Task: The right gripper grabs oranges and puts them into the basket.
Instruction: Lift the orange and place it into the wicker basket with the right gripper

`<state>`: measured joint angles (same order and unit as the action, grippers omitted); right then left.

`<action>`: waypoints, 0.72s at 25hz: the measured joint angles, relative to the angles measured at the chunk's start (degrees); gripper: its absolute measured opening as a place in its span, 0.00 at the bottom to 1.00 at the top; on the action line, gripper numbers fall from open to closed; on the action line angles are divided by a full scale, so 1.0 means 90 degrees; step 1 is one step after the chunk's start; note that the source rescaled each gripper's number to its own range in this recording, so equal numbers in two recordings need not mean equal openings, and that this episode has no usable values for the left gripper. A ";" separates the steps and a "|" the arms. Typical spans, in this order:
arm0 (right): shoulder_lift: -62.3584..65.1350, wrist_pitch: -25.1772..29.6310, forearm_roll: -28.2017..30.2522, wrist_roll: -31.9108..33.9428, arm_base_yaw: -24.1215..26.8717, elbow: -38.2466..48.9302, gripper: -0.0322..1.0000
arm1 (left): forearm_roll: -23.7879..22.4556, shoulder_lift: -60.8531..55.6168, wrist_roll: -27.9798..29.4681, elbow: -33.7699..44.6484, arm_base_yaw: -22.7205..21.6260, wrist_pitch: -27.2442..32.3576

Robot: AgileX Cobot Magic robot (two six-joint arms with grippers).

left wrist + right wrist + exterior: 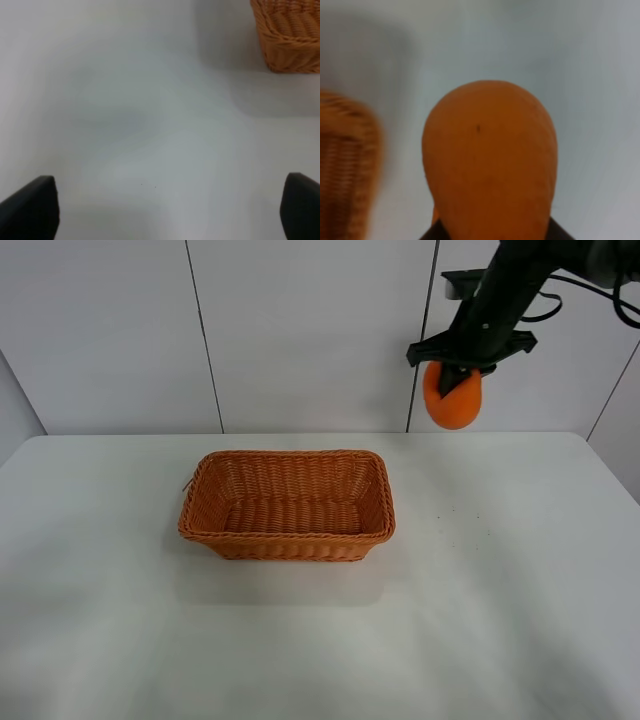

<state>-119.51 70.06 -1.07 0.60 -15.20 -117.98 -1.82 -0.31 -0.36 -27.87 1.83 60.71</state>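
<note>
My right gripper (pixel 455 380) is shut on the orange (pixel 453 400) and holds it high above the table, up and to the right of the wicker basket (pixel 288 505). In the right wrist view the orange (pixel 490 160) fills the middle and a blurred corner of the basket (pixel 345 170) shows beside it. The basket sits empty at the table's middle. My left gripper (pixel 170 210) is open over bare white table, its two black fingertips (pixel 32 207) spread wide apart, and a corner of the basket (pixel 290 35) shows ahead of it.
The white table (pixel 500 590) extends around the basket. A white panelled wall (pixel 300 340) stands behind the table's far edge.
</note>
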 joint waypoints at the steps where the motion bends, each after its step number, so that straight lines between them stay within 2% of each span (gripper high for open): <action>1: 0.0000 0.0000 0.0007 0.0000 -0.0218 0.0000 0.03 | 0.0000 0.0000 0.0000 0.0000 0.0000 0.0000; 5: -0.0007 -0.0112 0.0118 0.0000 -0.1156 0.0000 0.03 | 0.0000 0.0000 0.0000 0.0000 0.0000 0.0000; 9: -0.0202 -0.0614 0.0118 -0.0006 -0.1926 -0.0020 0.03 | 0.0000 0.0000 0.0000 0.0000 0.0000 0.0000; 13: -0.0863 -0.1284 0.0118 -0.0006 -0.2294 -0.0020 0.03 | 0.0000 0.0000 0.0000 0.0000 0.0000 0.0000; 18: -0.1683 -0.1825 0.0118 0.0001 -0.2348 -0.0020 0.03 | 0.0000 0.0000 0.0000 0.0000 0.0000 0.0000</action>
<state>-134.66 53.63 0.00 0.61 -36.33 -118.16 -1.82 -0.31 -0.36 -27.87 1.83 60.71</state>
